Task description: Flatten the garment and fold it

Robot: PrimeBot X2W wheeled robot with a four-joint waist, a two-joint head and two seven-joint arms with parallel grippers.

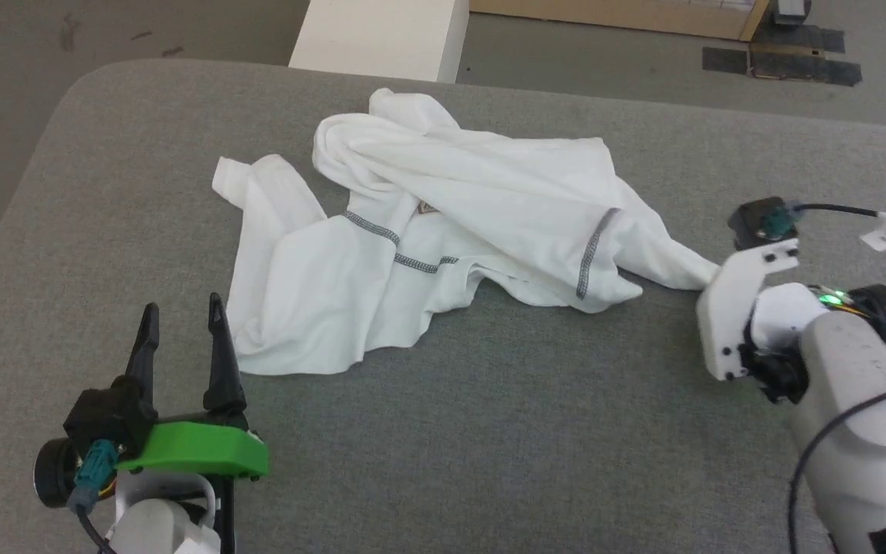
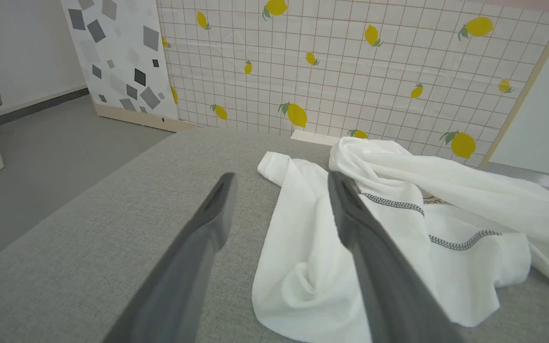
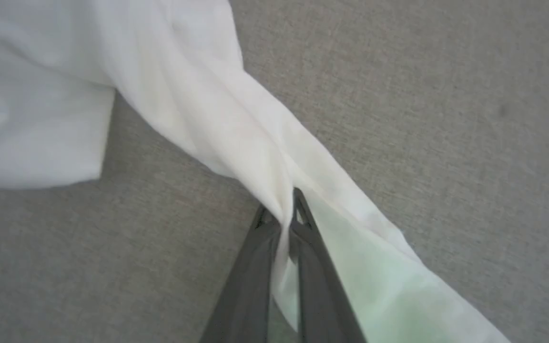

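The garment [image 1: 443,231], a white shirt with dark grey zigzag seams, lies crumpled on the grey table [image 1: 489,431]. One of its ends stretches out to the right as a twisted strip [image 3: 236,128]. My right gripper [image 3: 281,212] is shut on that strip, with cloth pinched between the two dark fingers. In the head view its fingers are hidden behind the white wrist mount [image 1: 735,308] at the strip's tip. My left gripper [image 1: 184,312] stands open at the lower left, just left of the garment's near corner [image 2: 298,286], not touching it.
A rigid white box [image 1: 381,35] stands beyond the table's far edge. A tiled panel with lemon prints [image 2: 350,66] rises behind the table. Black cables [image 1: 843,208] trail from my right arm. Bare grey table surface lies in front of the garment.
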